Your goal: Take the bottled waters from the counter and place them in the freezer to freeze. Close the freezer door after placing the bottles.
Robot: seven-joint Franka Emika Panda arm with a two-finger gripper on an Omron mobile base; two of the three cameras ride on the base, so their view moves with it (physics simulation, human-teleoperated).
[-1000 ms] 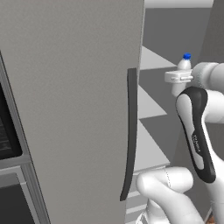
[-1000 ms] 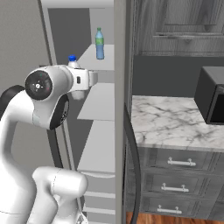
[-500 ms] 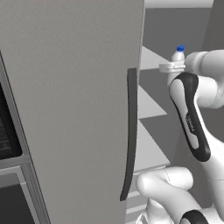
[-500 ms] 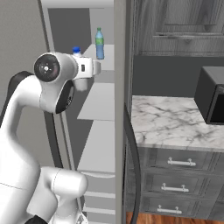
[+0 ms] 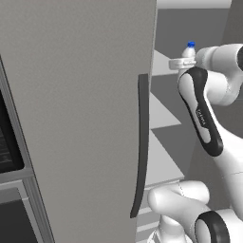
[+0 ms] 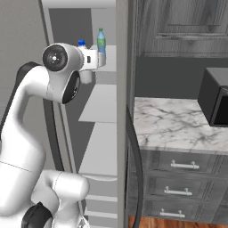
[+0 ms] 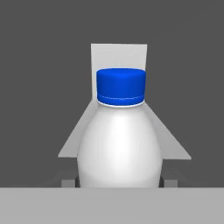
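White bottle (image 7: 119,144) with blue cap (image 7: 120,86), standing upright, pinched at its sides by the gripper (image 6: 91,58). Held up high in front of the open freezer (image 6: 100,133), not yet over the top shelf (image 6: 108,60). Blue cap (image 5: 190,45) poking up just above the hand in the left base view too.

Second bottle, blue with a green label (image 6: 101,41), upright on that same top shelf, further back, a bit apart from the held one. Two bottles in all, one inside, the held one still in front.

More pale shelves below: one (image 6: 100,104) in the middle, one lower (image 6: 103,151), both bare. Pale back wall behind.

Grey freezer door (image 5: 80,114) swung wide open on the left, long dark handle (image 5: 141,142) on its edge, close to the white arm (image 5: 204,118). Other door's edge (image 6: 122,111) on the right side of the opening, with a dark handle (image 6: 136,164) curving out.

Beyond that, marble counter (image 6: 171,124) over grey drawers (image 6: 182,167), a dark microwave (image 6: 214,102) on top, dark cabinets (image 6: 182,22) above.
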